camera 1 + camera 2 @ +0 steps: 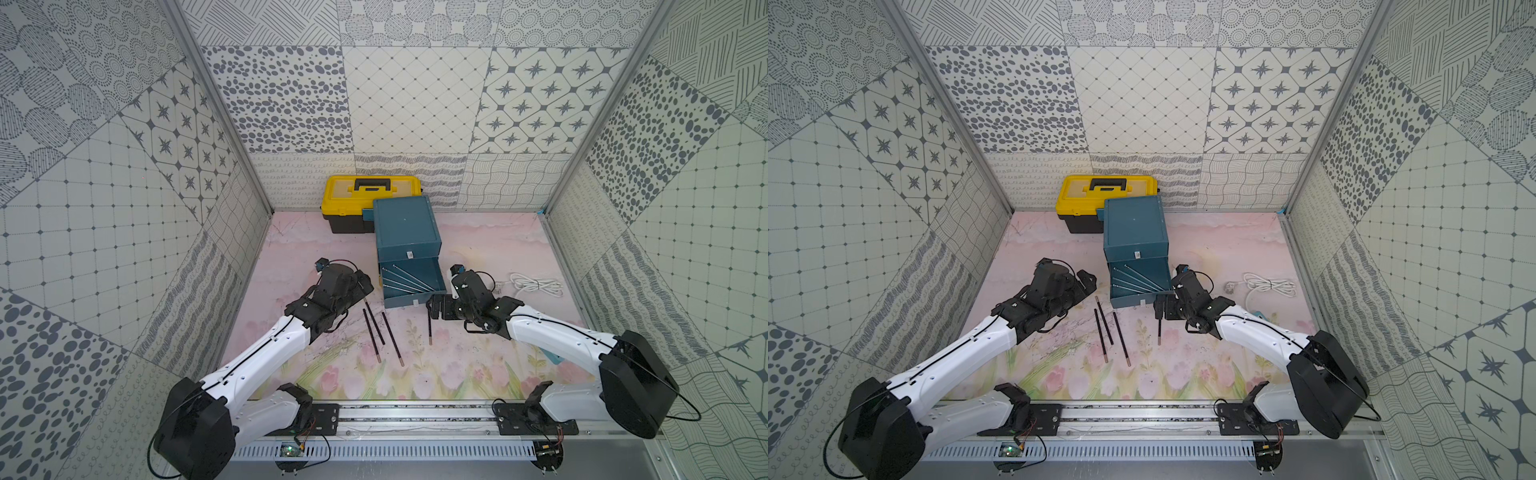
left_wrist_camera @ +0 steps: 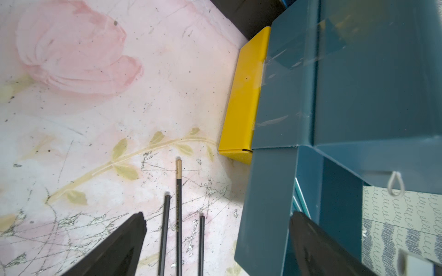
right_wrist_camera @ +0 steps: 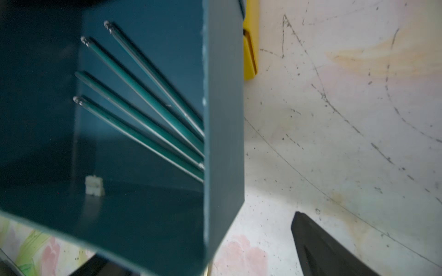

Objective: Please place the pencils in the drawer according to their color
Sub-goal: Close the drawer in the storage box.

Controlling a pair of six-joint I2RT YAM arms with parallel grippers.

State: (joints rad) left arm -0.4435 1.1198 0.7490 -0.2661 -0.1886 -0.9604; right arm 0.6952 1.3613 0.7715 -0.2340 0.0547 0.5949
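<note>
While the cabinet (image 1: pixel 405 228) stands at the back middle of the counter (image 1: pixel 311 241), its middle drawer (image 1: pixel 409 300) is pulled out toward the arms, and silver pencils (image 1: pixel 405 280) lie fanned across its floor; the right wrist view shows four of them (image 3: pixel 143 107) clearly, their far ends spread apart. Beneath it, the yellow drawer (image 2: pixel 244 95) is pushed in. Three dark pencils (image 1: pixel 392 338) lie side by side on the counter just left of the open drawer, roughly parallel, and are seen in both top views. The left hand (image 1: pixel 362 286) hangs over their upper ends, beside the drawer's left wall. In the left wrist view its fingers (image 2: pixel 114 251) are spread wide with nothing clamped, the three pencils (image 2: pixel 179 215) lying on the counter between them. The right hand (image 1: pixel 434 308) sits at the drawer's front right corner, released too. Its one visible finger (image 3: pixel 318 243) stands clear of the drawer wall. A lone pencil (image 1: pixel 429 330) lies on the counter, its upper end under that hand; contact cannot be told. A yellow toolbox (image 1: pixel 370 195) stands behind the cabinet, touching or just beside it, and a white cable (image 1: pixel 536 284) lies coiled to the right.
</note>
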